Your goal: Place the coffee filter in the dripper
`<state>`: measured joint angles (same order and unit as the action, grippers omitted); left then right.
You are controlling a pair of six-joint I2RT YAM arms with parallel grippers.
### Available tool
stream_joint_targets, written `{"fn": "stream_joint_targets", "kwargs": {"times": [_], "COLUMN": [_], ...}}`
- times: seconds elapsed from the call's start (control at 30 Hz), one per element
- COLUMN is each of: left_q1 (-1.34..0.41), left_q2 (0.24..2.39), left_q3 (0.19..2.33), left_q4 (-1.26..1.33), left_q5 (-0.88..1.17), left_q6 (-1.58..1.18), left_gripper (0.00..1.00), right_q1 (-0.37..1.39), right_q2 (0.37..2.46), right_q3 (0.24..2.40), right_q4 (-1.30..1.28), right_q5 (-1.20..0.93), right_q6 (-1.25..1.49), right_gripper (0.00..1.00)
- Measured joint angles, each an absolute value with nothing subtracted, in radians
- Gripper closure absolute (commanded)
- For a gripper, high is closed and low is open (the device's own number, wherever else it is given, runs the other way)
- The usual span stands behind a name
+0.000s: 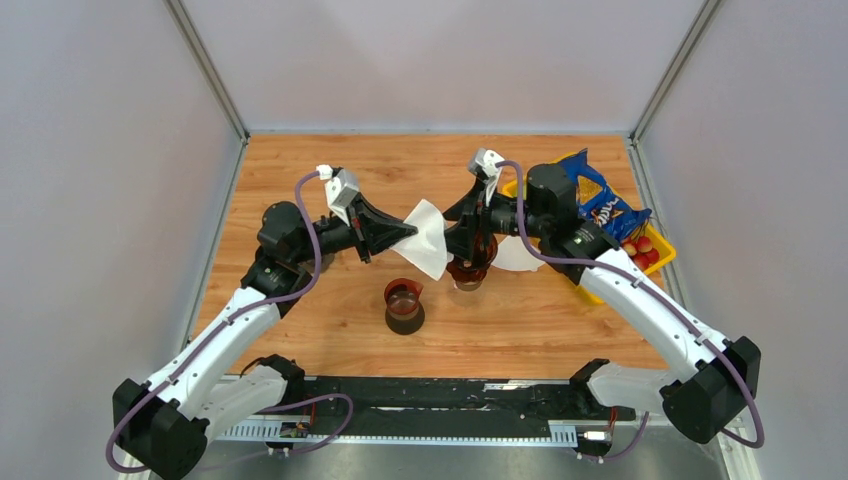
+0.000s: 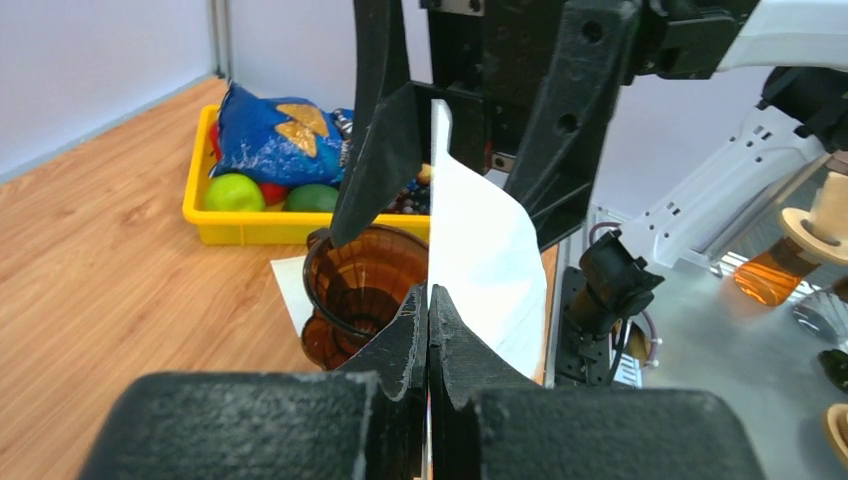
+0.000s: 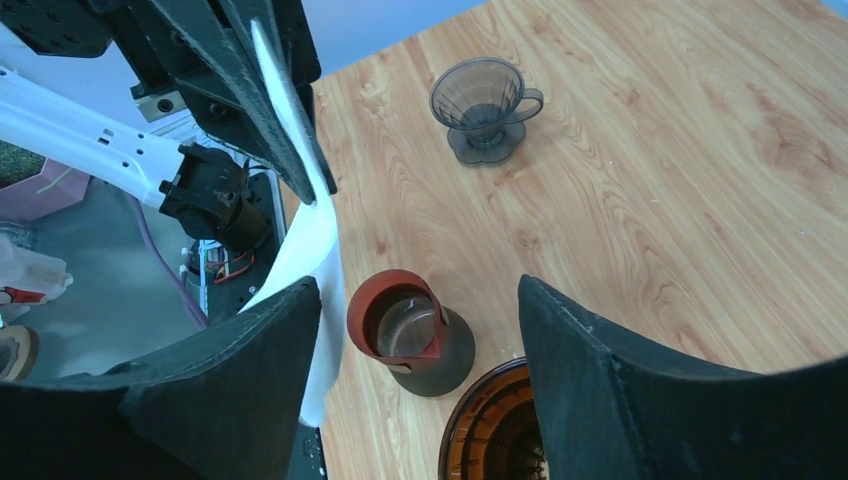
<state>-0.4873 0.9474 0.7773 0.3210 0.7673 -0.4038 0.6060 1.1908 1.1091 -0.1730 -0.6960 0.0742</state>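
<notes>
left gripper (image 2: 428, 325) is clamping shut on the filter (image 2: 480, 250), which is standing on edge and reaching toward 3 o'clock in the top view. right gripper (image 3: 418, 300) is straddling the sheet, jaws wide, not pinching. the dripper (image 2: 365, 265) is sitting just below, at 5 o'clock of the filter, with the right arm nearer.
</notes>
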Motion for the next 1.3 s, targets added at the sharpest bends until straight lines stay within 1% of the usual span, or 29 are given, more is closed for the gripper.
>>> {"fn": "stream_joint_targets", "kwargs": {"times": [0.1,0.23,0.37,0.6,0.7,0.73,0.8,0.87,0.9,1.0,1.03,1.07,1.1,1.13,1.23,1.3], "left_q1": [-0.487,-0.487,-0.487,-0.487,-0.487,-0.487,-0.487,-0.487,-0.487,-0.487,-0.487,-0.487,-0.487,-0.487,-0.487,-0.487], "left_q2": [0.947,0.946,0.945,0.945,0.948,0.949,0.951,0.952,0.953,0.957,0.958,0.960,0.961,0.961,0.962,0.961], "left_q3": [0.777,0.777,0.777,0.777,0.777,0.777,0.777,0.777,0.777,0.777,0.777,0.777,0.777,0.777,0.777,0.777], "left_q4": [0.348,0.373,0.389,0.397,0.409,0.412,0.414,0.414,0.414,0.413,0.412,0.410,0.404,0.400,0.382,0.373], "left_q5": [0.795,0.817,0.840,0.867,0.885,0.888,0.890,0.889,0.889,0.886,0.883,0.879,0.873,0.868,0.849,0.836], "left_q6": [-0.414,-0.426,-0.438,-0.446,-0.451,-0.452,-0.453,-0.452,-0.452,-0.452,-0.452,-0.450,-0.451,-0.448,-0.444,-0.442], "left_gripper": [1.00,1.00,1.00,1.00,1.00,1.00,1.00,1.00,0.98,0.88,0.86,0.80,0.77,0.75,0.74,0.64], "right_q1": [0.606,0.606,0.606,0.613,0.618,0.619,0.620,0.620,0.620,0.621,0.621,0.621,0.621,0.621,0.622,0.622], "right_q2": [1.195,1.196,1.196,1.196,1.196,1.196,1.196,1.198,1.198,1.200,1.201,1.202,1.202,1.202,1.202,1.202], "right_q3": [1.109,1.109,1.109,1.109,1.110,1.110,1.113,1.116,1.116,1.118,1.118,1.118,1.118,1.118,1.119,1.120], "right_q4": [-0.173,-0.173,-0.173,-0.172,-0.168,-0.167,-0.166,-0.165,-0.164,-0.163,-0.163,-0.163,-0.163,-0.162,-0.159,-0.157], "right_q5": [-0.701,-0.716,-0.773,-0.871,-0.877,-0.878,-0.879,-0.881,-0.881,-0.881,-0.881,-0.880,-0.876,-0.871,-0.851,-0.834], "right_q6": [0.077,0.077,0.073,0.044,0.042,0.043,0.041,0.039,0.040,0.040,0.041,0.040,0.041,0.043,0.051,0.057], "right_gripper": [0.33,0.43,0.45,0.65,0.77,0.83,0.99,1.00,1.00,1.00,1.00,1.00,1.00,1.00,1.00,1.00]}}
